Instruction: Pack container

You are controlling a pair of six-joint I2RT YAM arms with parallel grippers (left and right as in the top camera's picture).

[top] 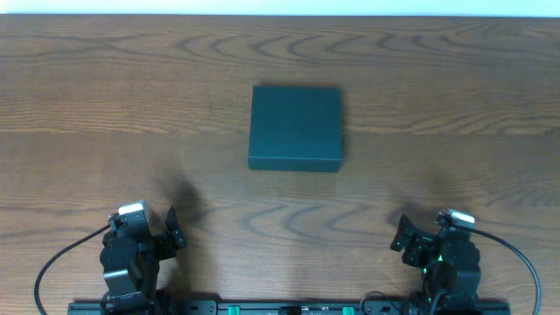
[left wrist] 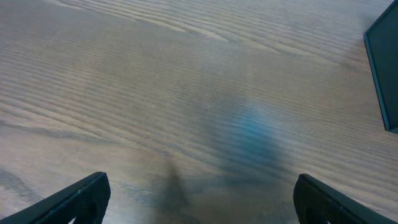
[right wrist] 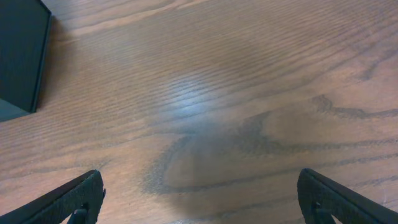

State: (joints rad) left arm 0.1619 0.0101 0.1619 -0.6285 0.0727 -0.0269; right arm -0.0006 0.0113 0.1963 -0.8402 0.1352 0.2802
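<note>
Left gripper (left wrist: 202, 185), right gripper (right wrist: 200, 178) wide; matte boxy container (top: 296, 127).

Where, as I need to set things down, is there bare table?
Bare wood on both sides of the container, behind it to the table edge, and in front, up to the left gripper and right gripper. Nowhere crowded.

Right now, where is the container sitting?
In the overhead view the container lies closed near the middle of the table, ahead of both arms, roughly midway between the left end effector and the right end effector.
</note>
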